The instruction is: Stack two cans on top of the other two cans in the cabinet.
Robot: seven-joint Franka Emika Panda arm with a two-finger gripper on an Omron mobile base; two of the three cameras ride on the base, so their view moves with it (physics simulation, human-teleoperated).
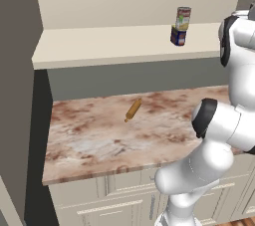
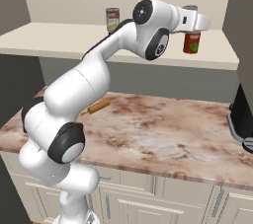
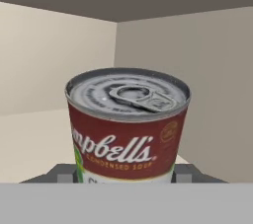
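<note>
A: Drawers sit nearest, under the near edge of the bench. On the bench, left of middle, lies a rolling pin, no part of the job.

B: And the jaws?

A: Up in the cabinet, at its right end. The gripper is set wide around a red can, held upright, pull-tab lid up, clear of the shelf by the look of the right base view. In the hand view both fingertips sit about halfway up the can, one each side.

B: Where does it need to go?

A: I'd say onto a can that has nothing on top. The left base view shows one stack done: a labelled can standing on a short blue can, on the shelf's right half. From the right base view that stack lies to the left of the held can, well apart.

B: And the fourth can, the base for this one?

A: It's just below the hand; a red soup can shows there on the shelf. But I can't tell whether the held can is squarely over its base.

B: Anything else unclear?

A: A dark object at the far right of the bench is cut off by the frame.
</note>
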